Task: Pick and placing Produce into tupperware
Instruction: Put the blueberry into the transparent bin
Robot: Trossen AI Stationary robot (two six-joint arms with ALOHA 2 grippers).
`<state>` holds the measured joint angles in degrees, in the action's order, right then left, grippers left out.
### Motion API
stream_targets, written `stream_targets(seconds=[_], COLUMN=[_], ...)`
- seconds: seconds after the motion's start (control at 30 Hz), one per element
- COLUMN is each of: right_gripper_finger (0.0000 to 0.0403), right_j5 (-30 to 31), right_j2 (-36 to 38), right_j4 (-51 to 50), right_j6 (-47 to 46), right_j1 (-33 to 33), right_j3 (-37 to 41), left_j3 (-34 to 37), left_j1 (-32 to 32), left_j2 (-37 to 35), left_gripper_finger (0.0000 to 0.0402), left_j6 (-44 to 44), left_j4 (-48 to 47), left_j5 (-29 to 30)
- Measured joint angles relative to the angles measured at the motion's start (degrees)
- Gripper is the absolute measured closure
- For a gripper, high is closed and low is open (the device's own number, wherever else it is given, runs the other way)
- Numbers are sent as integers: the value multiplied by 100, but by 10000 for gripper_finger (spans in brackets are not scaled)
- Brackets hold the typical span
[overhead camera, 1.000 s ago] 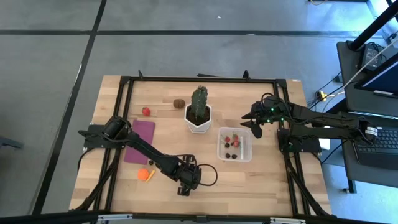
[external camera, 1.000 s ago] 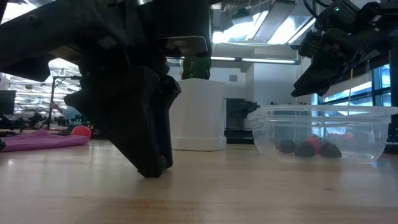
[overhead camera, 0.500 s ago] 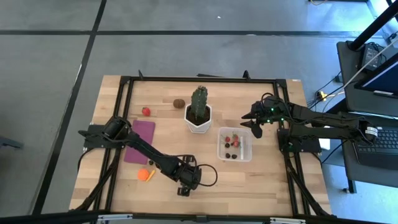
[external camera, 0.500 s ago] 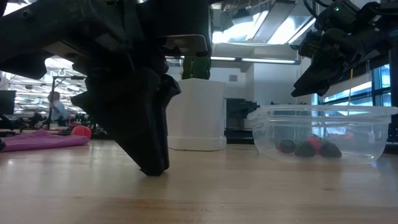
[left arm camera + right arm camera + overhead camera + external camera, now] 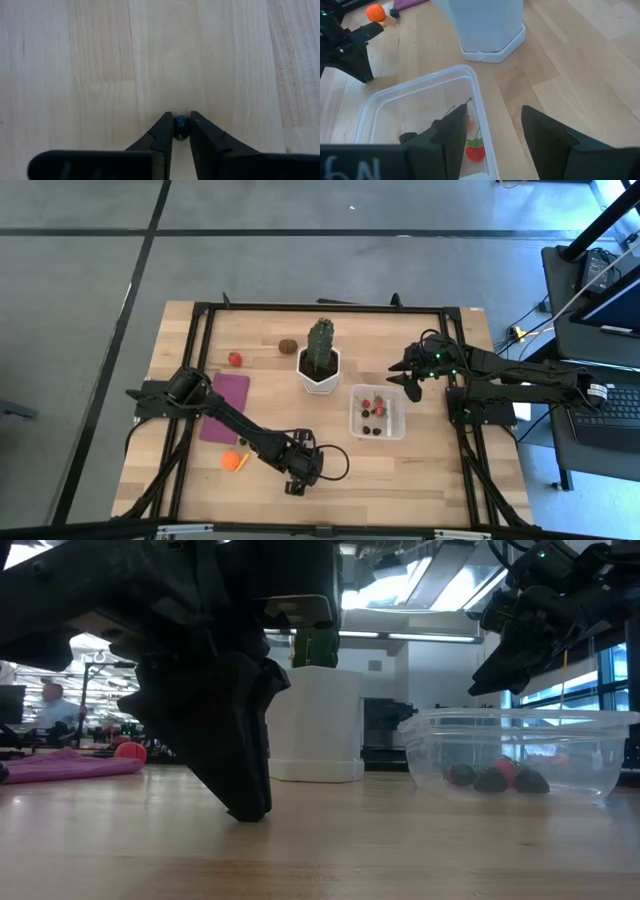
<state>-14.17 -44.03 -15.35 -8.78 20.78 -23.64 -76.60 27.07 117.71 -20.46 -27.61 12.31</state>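
Several pieces counted: you have red and dark produce (image 5: 374, 412) already lying in the tupperware (image 5: 377, 433), which sits just beside the white cactus pot (image 5: 318, 374).
Left gripper (image 5: 181, 131): down at the table's near edge, its fingers pinching a small dark berry (image 5: 180, 125) against the bare wood.
Change since a second ago: the left gripper has closed on the berry; in the low view the left gripper has shifted slightly on its tips, nothing has lifted, and the tupperware's contents match.
Meaning for you: the grasp looks just made, so judge this as the pinch stage; lift and carry to the tupperware remain.
Right gripper (image 5: 490, 132): hovers over the tupperware's far-side edge, fingers spread, holding nothing.
Loose stock: orange piece (image 5: 233, 461) near the left arm; red piece (image 5: 234, 359) and brown kiwi-like oval (image 5: 287, 346) at the far side, well apart from the tupperware.
Also on the table: purple mat (image 5: 225, 407).
Risk: a berry this small could slip from the fingertips on lifting.
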Motion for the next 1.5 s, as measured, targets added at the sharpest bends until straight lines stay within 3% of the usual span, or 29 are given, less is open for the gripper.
stream_targets(seconds=[0.23,0.47,1.0,1.27,1.5], right_gripper_finger=[214,215,215,215,215], right_j5=[0,-1,-1,-1,-1], right_j2=[0,0,0,2,2], right_j4=[1,1,-82,-82,-82], right_j6=[1,1,27,27,27], right_j1=[-2,-1,-2,-1,-2], right_j3=[0,0,0,0,0], left_j3=[12,26,14,-419,-1126], left_j1=[-154,-469,-789,-789,-893], left_j2=[5,42,-25,-129,-142], left_gripper_finger=[374,361,371,375,375], left_j6=[288,321,297,790,1748], left_j4=[245,571,660,434,433], left_j5=[40,501,495,511,859])
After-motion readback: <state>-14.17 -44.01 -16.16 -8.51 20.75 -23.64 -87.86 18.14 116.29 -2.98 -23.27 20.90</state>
